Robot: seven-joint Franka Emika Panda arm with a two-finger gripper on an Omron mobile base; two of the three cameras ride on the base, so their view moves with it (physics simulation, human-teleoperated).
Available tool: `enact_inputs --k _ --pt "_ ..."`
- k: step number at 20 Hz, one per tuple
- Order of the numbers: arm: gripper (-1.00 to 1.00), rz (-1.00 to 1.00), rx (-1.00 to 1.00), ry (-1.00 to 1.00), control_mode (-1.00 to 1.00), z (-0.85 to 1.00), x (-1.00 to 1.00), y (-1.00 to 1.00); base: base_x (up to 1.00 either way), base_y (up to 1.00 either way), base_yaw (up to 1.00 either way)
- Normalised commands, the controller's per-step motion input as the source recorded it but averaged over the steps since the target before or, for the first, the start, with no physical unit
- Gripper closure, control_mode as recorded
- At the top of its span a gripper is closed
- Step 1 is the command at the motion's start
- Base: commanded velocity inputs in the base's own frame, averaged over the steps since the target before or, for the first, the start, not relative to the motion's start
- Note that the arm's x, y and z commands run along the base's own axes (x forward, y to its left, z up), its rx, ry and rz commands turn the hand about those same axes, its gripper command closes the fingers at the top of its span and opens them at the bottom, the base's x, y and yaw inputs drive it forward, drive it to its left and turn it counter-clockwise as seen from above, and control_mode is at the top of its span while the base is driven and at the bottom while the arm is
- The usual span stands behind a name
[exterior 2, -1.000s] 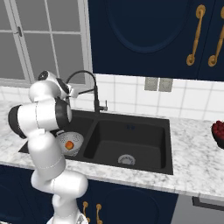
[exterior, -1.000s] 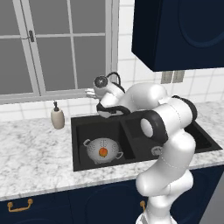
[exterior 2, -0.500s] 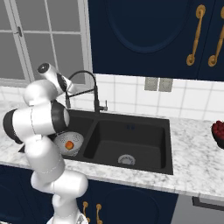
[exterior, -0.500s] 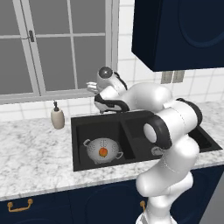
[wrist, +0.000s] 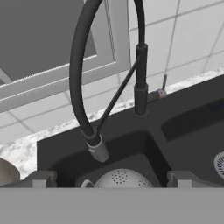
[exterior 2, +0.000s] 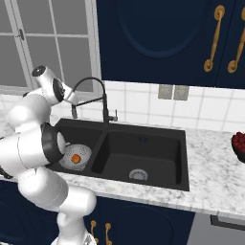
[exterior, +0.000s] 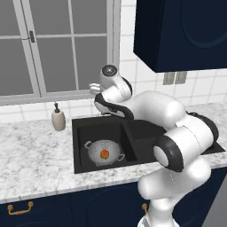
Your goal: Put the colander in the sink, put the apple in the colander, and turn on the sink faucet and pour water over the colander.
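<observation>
- The hand [wrist: 112, 178] is spread as wide as it goes and holds nothing; its two fingertips [wrist: 41, 178] rise at the bottom of the hand view with the colander between them.
- Over the last second the arm has drawn up and back, away from the window. It has carried the hand a little higher, near the tap's arch.
- Just below the hand, the colander [exterior: 104, 152] sits in the left basin of the sink [exterior 2: 143, 139], with the apple [exterior: 104, 154] resting inside it. Those two parts of the task look done.
- Beyond the colander, the tap [wrist: 87, 74] curves down so that its spout hangs above the colander's rim. No stream of water runs from it.
- Further back, the small lever [wrist: 162, 87] stands at the side of the tap's base, apart from the hand. I judge the remaining step is turning that lever.
- On the counter [exterior: 35, 150] by the wall, the soap bottle [exterior: 58, 119] stands untouched.
</observation>
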Motion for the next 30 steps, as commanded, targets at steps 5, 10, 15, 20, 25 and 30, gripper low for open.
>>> enact_inputs --k 5,10,15,20,25,30 --pt "-1.00 0.00 0.01 0.02 -1.00 0.28 -0.53 -0.39 0.00 0.00 0.00" --pt "-1.00 0.08 0.00 0.12 -1.00 0.09 -0.41 -0.60 0.00 0.00 0.00" --pt "-1.00 0.21 0.00 0.04 -1.00 -0.03 -0.26 -0.64 0.00 0.00 0.00" --pt "-1.00 0.27 0.00 0.05 -1.00 0.00 -0.09 -0.60 0.00 0.00 0.00" --pt "-1.00 0.29 0.00 -0.02 -1.00 -0.18 -0.05 -0.48 0.00 0.00 0.00" --pt "-1.00 0.30 0.00 -0.13 -1.00 -0.27 0.00 -0.33 0.00 0.00 0.00"
